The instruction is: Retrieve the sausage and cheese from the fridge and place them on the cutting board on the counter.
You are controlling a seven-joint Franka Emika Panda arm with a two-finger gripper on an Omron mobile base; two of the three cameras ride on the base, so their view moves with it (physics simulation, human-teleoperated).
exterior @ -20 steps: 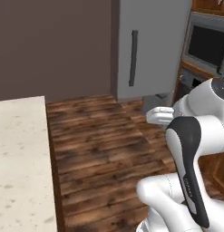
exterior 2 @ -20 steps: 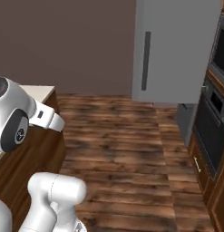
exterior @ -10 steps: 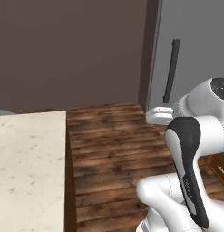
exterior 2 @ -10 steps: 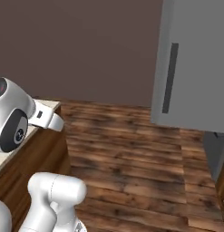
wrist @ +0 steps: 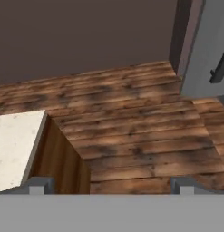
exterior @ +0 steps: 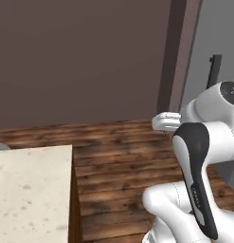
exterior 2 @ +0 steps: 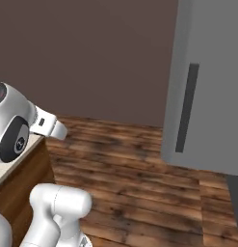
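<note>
The fridge (exterior: 214,102) is a tall grey block at the right, its door open and its dark bar handle (exterior 2: 186,108) upright. In the hand view the fridge (wrist: 205,50) fills the upper right corner. My gripper (wrist: 111,186) hangs open over the wooden floor, its two tips wide apart with nothing between them. The counter (exterior: 28,190), a beige speckled top, lies at the lower left, and its corner (wrist: 16,145) is below my hand to the left. The sausage, the cheese and the cutting board are out of view.
Dark plank floor (exterior: 118,142) stretches between the counter and the fridge. A plain dark brown wall (exterior 2: 91,53) closes the back. The counter's brown wooden side (wrist: 63,165) drops to the floor beside my left fingertip.
The whole picture has shifted: the base has moved, so the fridge now stands larger and further right and the oven cabinets have left view. The arm holds its pose, jaws still open.
</note>
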